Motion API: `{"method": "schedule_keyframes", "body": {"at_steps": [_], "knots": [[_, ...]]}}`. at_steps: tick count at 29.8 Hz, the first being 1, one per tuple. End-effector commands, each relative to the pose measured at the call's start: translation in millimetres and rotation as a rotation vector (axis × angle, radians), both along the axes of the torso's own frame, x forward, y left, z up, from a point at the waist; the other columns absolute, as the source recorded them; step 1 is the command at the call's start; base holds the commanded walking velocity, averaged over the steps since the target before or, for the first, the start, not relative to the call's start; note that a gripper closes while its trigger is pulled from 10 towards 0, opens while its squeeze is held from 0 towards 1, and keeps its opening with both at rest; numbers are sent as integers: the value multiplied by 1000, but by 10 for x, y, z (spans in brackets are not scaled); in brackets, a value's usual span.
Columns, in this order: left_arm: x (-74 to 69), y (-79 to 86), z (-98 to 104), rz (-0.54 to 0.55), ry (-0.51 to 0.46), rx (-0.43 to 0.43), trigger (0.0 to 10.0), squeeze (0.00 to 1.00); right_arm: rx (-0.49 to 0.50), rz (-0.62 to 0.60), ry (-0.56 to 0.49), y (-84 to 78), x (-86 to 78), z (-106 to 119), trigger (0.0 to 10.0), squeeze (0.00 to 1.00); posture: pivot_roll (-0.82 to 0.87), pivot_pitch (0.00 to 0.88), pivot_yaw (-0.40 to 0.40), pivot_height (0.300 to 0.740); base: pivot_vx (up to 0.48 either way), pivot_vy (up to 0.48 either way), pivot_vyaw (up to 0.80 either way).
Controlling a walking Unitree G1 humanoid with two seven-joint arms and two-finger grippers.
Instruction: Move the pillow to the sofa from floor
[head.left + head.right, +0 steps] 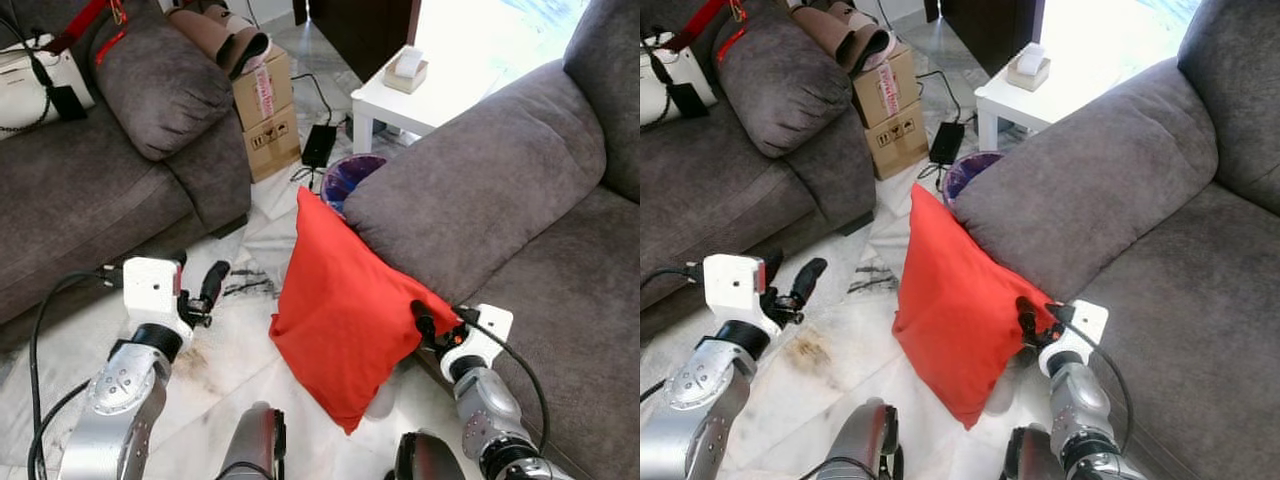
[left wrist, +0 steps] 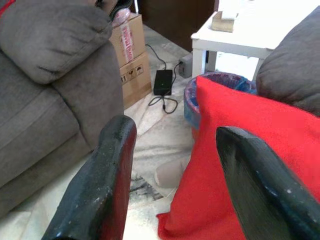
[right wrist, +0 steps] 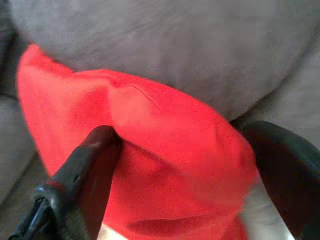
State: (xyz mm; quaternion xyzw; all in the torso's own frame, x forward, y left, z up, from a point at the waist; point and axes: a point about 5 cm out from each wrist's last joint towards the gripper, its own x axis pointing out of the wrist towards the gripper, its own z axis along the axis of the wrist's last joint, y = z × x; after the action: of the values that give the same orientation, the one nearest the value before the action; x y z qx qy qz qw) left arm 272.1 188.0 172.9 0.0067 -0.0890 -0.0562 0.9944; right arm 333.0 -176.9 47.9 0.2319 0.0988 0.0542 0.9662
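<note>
A red pillow (image 1: 345, 310) stands on edge on the marble floor, leaning against the armrest of the grey sofa (image 1: 500, 170) on my right. My right gripper (image 1: 440, 318) is at the pillow's right corner, beside the sofa's front. In the right wrist view its fingers (image 3: 95, 155) sit on either side of the pillow (image 3: 165, 150), one pressing a dent into the fabric. My left gripper (image 1: 197, 270) hangs open over the floor, to the left of the pillow and apart from it. In the left wrist view the pillow (image 2: 240, 165) lies just beyond its fingers (image 2: 105, 185).
A second grey sofa (image 1: 80, 190) with a white bag (image 1: 30, 85) stands on the left. Cardboard boxes (image 1: 265, 110), a black power adapter (image 1: 320, 143) with cable, a purple-lined bin (image 1: 350, 172) and a white side table (image 1: 410, 100) lie behind the pillow.
</note>
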Motion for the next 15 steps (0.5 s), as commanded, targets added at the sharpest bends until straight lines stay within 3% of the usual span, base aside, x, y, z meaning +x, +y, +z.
{"method": "schedule_keyframes", "body": {"at_steps": [1, 10, 15], "knots": [[-50, 44, -13, 0, 19, -8, 10000, 0, 31, 40, -3, 102, -32, -43, 10000, 0, 251, 325, 111, 630, 0, 0, 0], [-91, 25, 13, -7, 21, -20, 10000, 0, 112, 95, -61, 314, -11, 5, 10000, 0, 269, 336, 115, 630, 0, 0, 0], [-100, 4, 15, -10, 25, -24, 10000, 0, 76, 141, -48, 390, -16, -7, 10000, 0, 272, 335, 114, 630, 0, 0, 0]]}}
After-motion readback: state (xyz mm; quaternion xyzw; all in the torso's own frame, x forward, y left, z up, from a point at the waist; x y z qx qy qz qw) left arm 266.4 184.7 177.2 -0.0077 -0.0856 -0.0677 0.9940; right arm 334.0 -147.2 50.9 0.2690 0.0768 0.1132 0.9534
